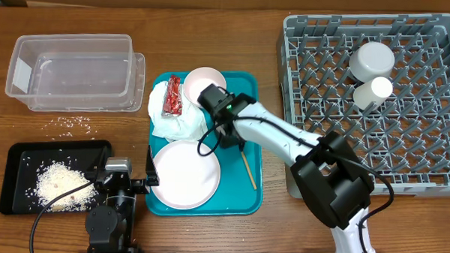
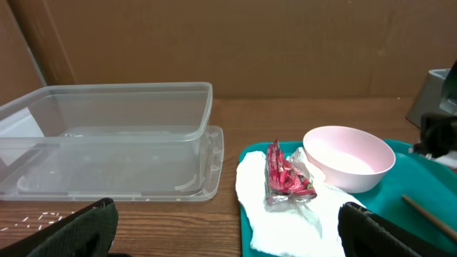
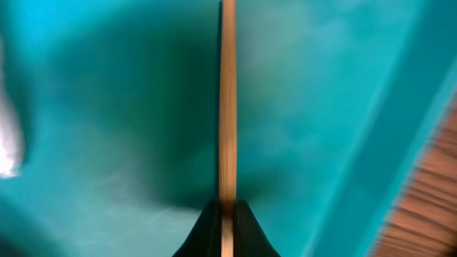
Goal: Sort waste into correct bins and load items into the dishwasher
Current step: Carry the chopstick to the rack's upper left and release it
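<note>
1. Overhead, far left: the clear tub (image 1: 70,37) stands on the table with a white label (image 1: 19,73) on its left wall. Loose rice grains (image 1: 73,122) lie just in front of it.
2. Below them, the black tray (image 1: 17,179) holds a pile of rice (image 1: 62,182). Its right end is hidden under the left arm.
3. The left gripper (image 2: 228,232) shows only as two dark fingertips in the bottom corners of the left wrist view. They are spread wide with nothing between them.
4. On the teal tray (image 1: 241,202), the crumpled napkin (image 1: 172,125) lies at the left edge with the red wrapper (image 1: 172,97) on top of it.
5. The small pink bowl (image 1: 204,79) touches the napkin at the tray's far side, and the right arm covers part of it. It looks deep-sided from the left wrist.
6. The large pink plate (image 1: 186,174) fills the tray's near left, overlapping the napkin's lower edge.
7. The right gripper (image 3: 227,218) has its jaws closed on the chopstick (image 1: 249,171), which lies low over the tray. The right wrist view is blurred, so I cannot tell one stick from a pair.
8. The dish rack (image 1: 404,148) is cut off at the right, and the right arm hides its near left corner. A pale bowl (image 1: 371,60) and the cup (image 1: 374,90) sit together among its far pegs.
</note>
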Motion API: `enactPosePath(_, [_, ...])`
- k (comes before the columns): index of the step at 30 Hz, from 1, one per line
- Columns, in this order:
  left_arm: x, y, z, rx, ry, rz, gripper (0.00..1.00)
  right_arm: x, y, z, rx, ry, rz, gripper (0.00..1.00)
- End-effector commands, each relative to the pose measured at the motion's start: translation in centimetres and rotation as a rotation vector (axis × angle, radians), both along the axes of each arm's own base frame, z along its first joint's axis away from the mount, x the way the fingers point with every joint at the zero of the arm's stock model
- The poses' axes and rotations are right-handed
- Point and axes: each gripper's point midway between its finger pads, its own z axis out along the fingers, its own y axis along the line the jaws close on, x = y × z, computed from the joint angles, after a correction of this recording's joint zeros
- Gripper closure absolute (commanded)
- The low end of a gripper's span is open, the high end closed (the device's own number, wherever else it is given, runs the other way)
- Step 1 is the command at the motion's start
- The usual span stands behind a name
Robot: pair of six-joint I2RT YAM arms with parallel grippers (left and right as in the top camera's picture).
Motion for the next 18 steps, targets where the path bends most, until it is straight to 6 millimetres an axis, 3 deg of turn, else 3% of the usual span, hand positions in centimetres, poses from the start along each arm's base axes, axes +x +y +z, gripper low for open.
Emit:
enactPosePath(1, [0.0, -0.2, -0.1, 0.019, -0.002, -0.007, 0.00, 3.4, -0.4, 3.2, 0.022, -0.077, -0.067, 0.96])
enactPosePath(4, [0.0, -0.2, -0.1, 0.019, -0.001, -0.007, 0.00, 6.1, -2.3, 6.9, 0.000, -0.158, -0.123, 0.96])
enactPosePath(8, [0.0, -0.2, -0.1, 0.019, -0.001, -0.007, 0.00, 10.2, -6.5, 12.9, -0.010, -0.270, -0.210, 0.96])
enactPosePath(10, [0.0, -0.2, -0.1, 0.019, -0.002, -0.007, 0.00, 11.8, -8.6, 14.9, -0.001, -0.303, -0.238, 0.96])
enactPosePath(12, [0.0, -0.2, -0.1, 0.019, -0.002, -0.007, 0.00, 14.1, -12.7, 17.0, 0.000, -0.346, -0.296, 0.96])
enactPosePath(14, [0.0, -0.2, -0.1, 0.019, -0.001, -0.007, 0.00, 15.2, -15.1, 17.2, 0.006, -0.348, -0.305, 0.96])
enactPosePath(18, [0.0, -0.2, -0.1, 0.019, -0.002, -0.007, 0.00, 15.5, -16.3, 16.3, 0.134, -0.253, -0.160, 0.96])
